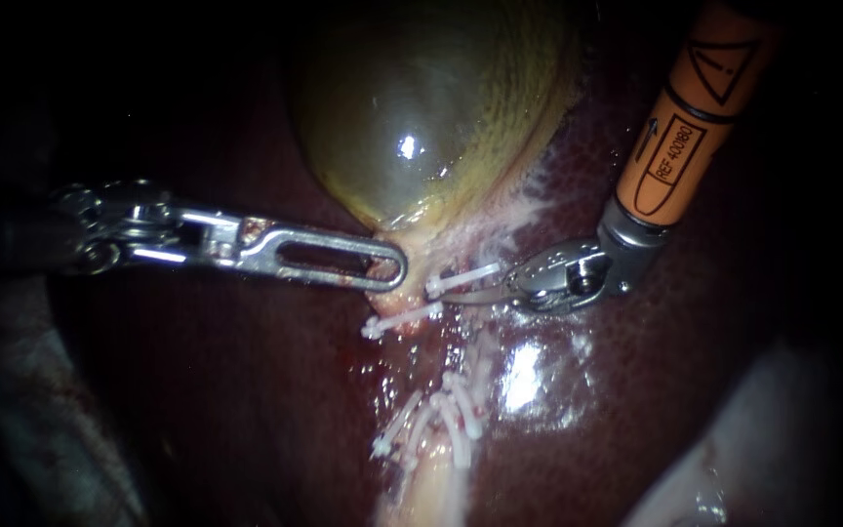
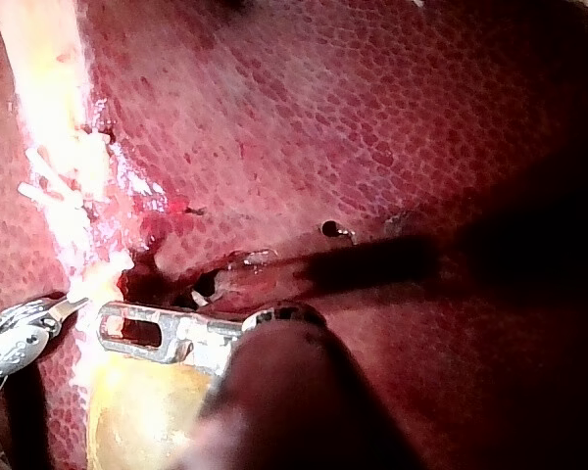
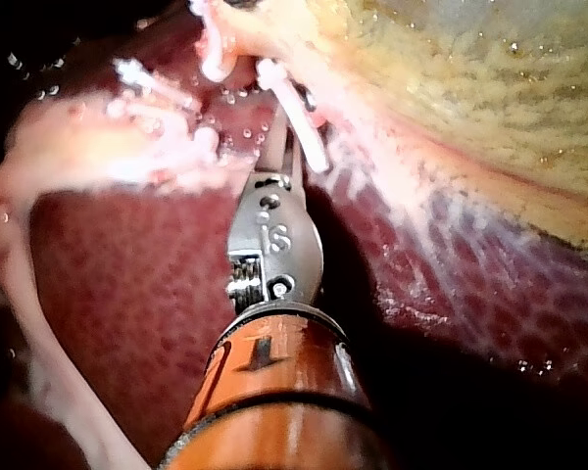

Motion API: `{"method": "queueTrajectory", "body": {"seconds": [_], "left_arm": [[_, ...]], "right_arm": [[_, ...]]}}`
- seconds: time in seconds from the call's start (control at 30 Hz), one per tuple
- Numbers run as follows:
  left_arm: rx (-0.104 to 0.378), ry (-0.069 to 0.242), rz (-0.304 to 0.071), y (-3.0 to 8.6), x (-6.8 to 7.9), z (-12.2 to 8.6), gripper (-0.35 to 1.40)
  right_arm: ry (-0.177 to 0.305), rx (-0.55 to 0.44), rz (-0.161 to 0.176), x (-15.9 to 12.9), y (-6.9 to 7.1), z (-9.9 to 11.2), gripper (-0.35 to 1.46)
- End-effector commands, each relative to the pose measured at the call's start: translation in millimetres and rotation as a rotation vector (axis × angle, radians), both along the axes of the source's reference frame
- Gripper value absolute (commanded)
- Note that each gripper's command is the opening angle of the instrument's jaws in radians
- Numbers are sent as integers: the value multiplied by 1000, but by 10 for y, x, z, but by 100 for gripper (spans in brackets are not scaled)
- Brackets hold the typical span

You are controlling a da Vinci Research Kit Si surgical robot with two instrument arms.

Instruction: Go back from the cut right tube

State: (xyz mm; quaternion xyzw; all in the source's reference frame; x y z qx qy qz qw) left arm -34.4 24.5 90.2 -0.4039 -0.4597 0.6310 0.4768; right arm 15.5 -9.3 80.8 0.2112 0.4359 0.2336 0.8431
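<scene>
My left instrument [image 1: 392, 273], a flat steel jaw with a long slot, is reaching in from the left. Its jaws are lying closed on the tapering neck of the gallbladder [image 1: 421, 107], with reddish tissue showing through the slot. The gallbladder itself is bulging above, smooth, glossy and olive-yellow.

Just below and to the right of that neck, two white rod-like clips [image 1: 402, 319] are sitting slantwise across pale, stringy tissue. A cluster of lower clips [image 1: 451, 415] is bunching further down on the tube stalk [image 1: 426, 483], which is whitish-yellow and wet. I cannot tell which strand there is the cut right tube, or where the cut lies.

My right instrument [image 1: 456, 296] is coming down from the upper right on an orange shaft with a steel hinge. Its thin curved blades are lying together with nothing between them, the tip resting between the two upper clips. The dark red, finely mottled liver [image 1: 246, 390] is glistening all around.
</scene>
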Motion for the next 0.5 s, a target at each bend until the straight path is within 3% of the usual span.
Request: {"method": "queueTrajectory", "body": {"seconds": [0.03, 0.5], "left_arm": [[0, 0, 0, 0, 0, 0, -35], [0, 0, 0, 0, 0, 0, -35]], "right_arm": [[0, 0, 0, 0, 0, 0, -35], [6, 3, -6, 1, -3, -4, -35]]}}
